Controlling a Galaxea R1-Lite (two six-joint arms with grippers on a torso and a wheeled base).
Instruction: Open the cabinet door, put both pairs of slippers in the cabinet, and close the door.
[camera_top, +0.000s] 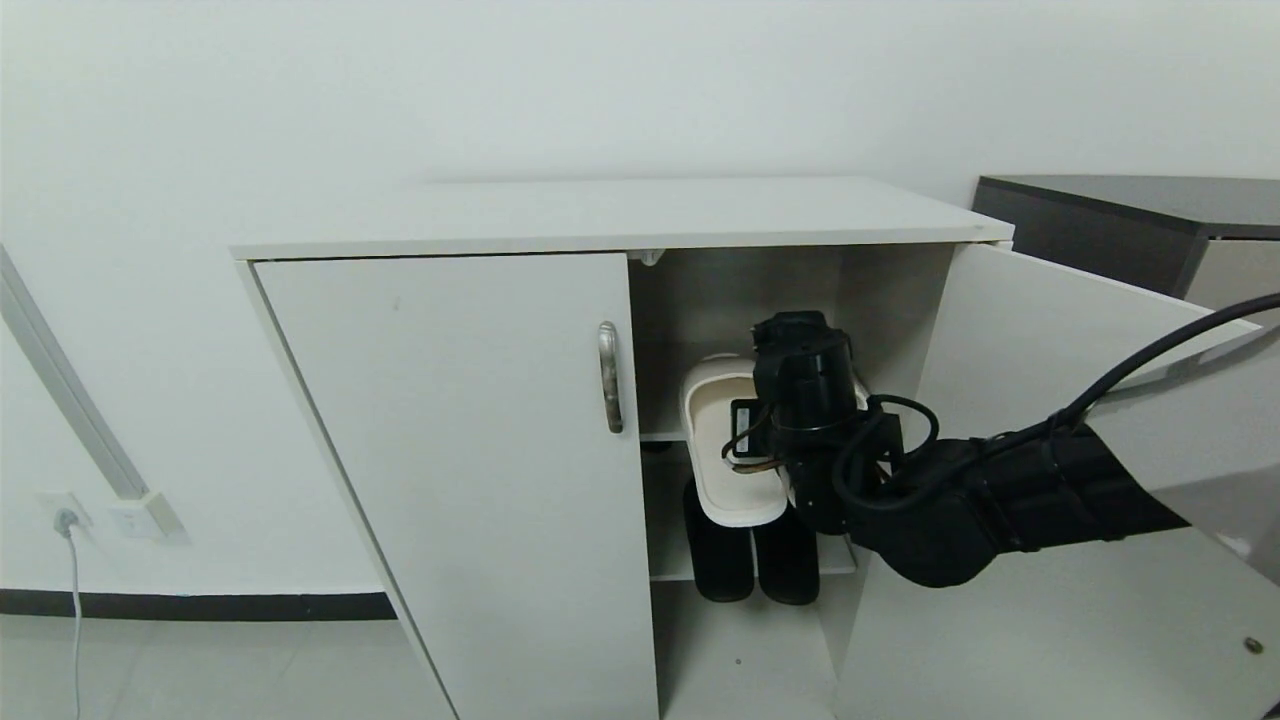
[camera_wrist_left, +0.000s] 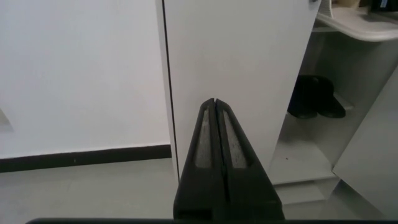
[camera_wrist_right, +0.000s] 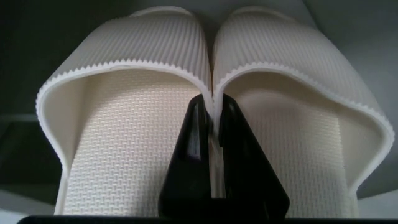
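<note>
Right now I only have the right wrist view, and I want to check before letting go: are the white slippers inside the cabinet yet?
Observer: Partly. The white slippers have their toes in at the upper shelf, but their heels hang out past its front edge.
Operator: Where is the black pair?
Observer: The black slippers sit on the shelf below.
Operator: And the doors?
Observer: The left door is shut; the right door stands open.
</note>
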